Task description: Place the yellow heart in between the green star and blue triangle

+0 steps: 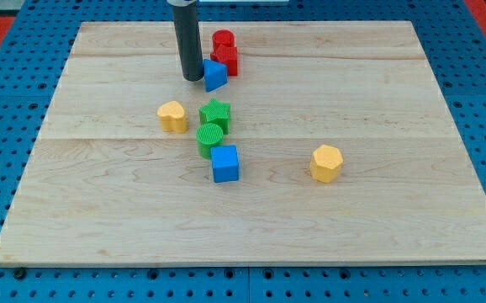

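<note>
The yellow heart lies left of centre on the wooden board. The green star sits just to its right, a small gap between them. The blue triangle lies above the star, toward the view's top. My tip stands right against the blue triangle's left side, above and slightly right of the yellow heart.
A red cylinder and a red block sit just above the blue triangle. A green cylinder touches the star from below, with a blue cube under it. A yellow hexagon lies at the right.
</note>
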Robot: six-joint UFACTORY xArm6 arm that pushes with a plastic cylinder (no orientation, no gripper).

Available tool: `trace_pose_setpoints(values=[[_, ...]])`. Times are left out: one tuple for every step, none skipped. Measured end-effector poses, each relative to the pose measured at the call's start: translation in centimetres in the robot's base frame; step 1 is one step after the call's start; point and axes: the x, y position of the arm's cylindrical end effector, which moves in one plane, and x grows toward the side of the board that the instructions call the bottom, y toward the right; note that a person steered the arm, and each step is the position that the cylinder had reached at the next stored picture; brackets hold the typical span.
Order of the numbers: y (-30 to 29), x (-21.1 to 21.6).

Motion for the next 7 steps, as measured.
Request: trace_pose_setpoints(values=[[1.1,0.7],[-4.5,1.3],[-9.5,4.5],[-9.3,9.5],[-6.2,11.6],[-5.5,11.2],[-3.0,10.4]])
